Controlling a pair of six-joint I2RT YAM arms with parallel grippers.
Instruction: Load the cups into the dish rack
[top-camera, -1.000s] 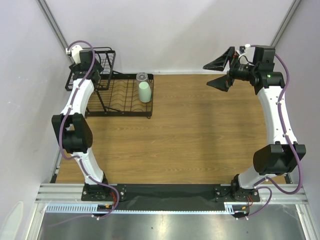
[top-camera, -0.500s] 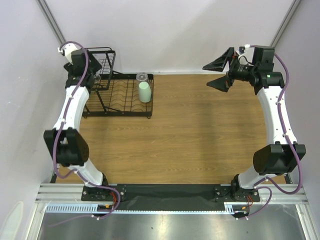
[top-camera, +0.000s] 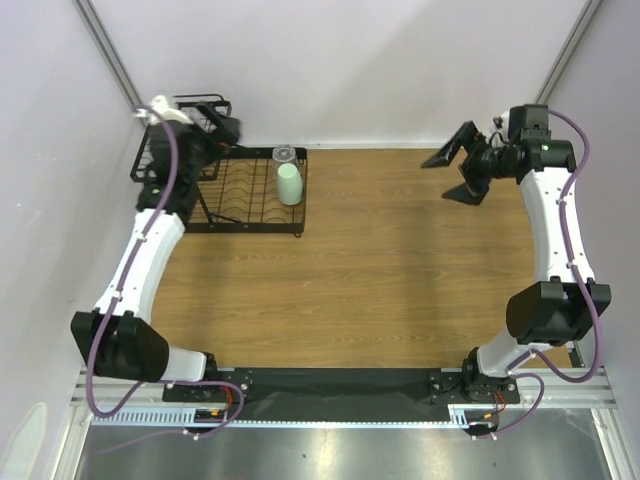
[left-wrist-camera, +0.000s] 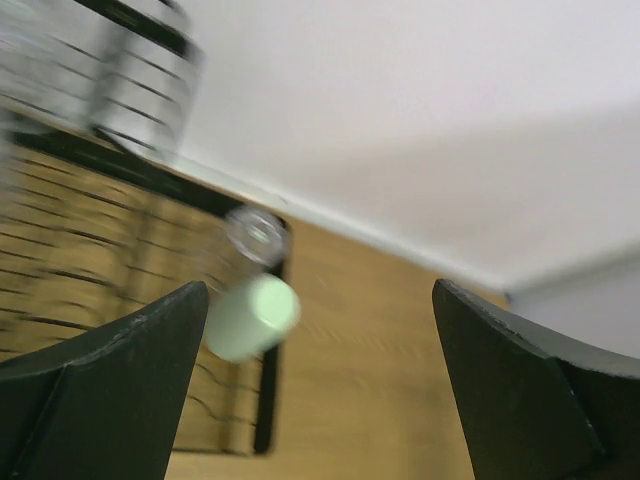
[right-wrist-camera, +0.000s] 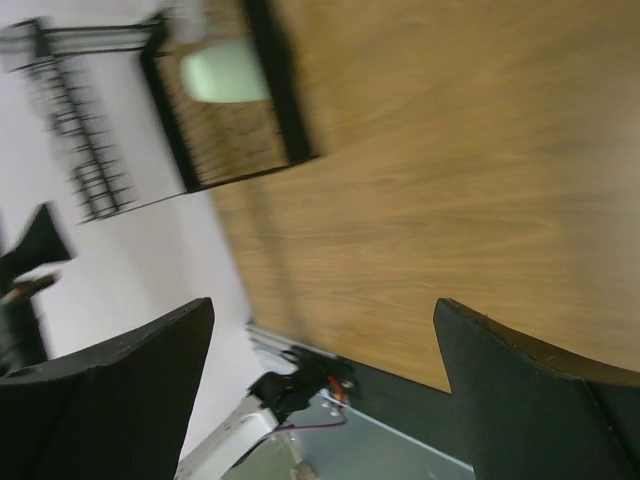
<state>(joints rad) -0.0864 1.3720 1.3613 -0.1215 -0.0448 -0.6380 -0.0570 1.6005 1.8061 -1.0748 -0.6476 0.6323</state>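
I read this job as still under way. The mint tumbler (top-camera: 289, 184) stands in the low slotted tray of the dish rack (top-camera: 240, 228). A clear glass cup (top-camera: 284, 155) sits right by it at the tray's far corner, though I cannot tell whether the two touch. Both lie just ahead of my left hand (top-camera: 225, 132), on the side nearer the right hand.

In the left wrist view the tumbler shows just beside one finger (left-wrist-camera: 120, 380). The left hand is spread wide with nothing between its fingers, and it hangs over the raised basket (top-camera: 150, 165). Whether that basket holds more glass cups I cannot tell, because wires and blur hide its inside.

The right hand (top-camera: 440, 181) is released too, its fingers splayed and empty. It is well apart from the rack, across the width of the surface (top-camera: 400, 280). From its wrist camera the tumbler is far ahead, inside the rack's frame.

I can find no cup outside the rack in any view. My judgement is that the loading is not done yet, as two cups still sit in the low tray.

The surface is wood-grain board, with a black strip (top-camera: 340, 383) behind both hands, down by the arm bases. Plain pale walls (top-camera: 350, 60) close in beyond and beside the hands, with slanted metal posts (top-camera: 105, 45) at the far corners.
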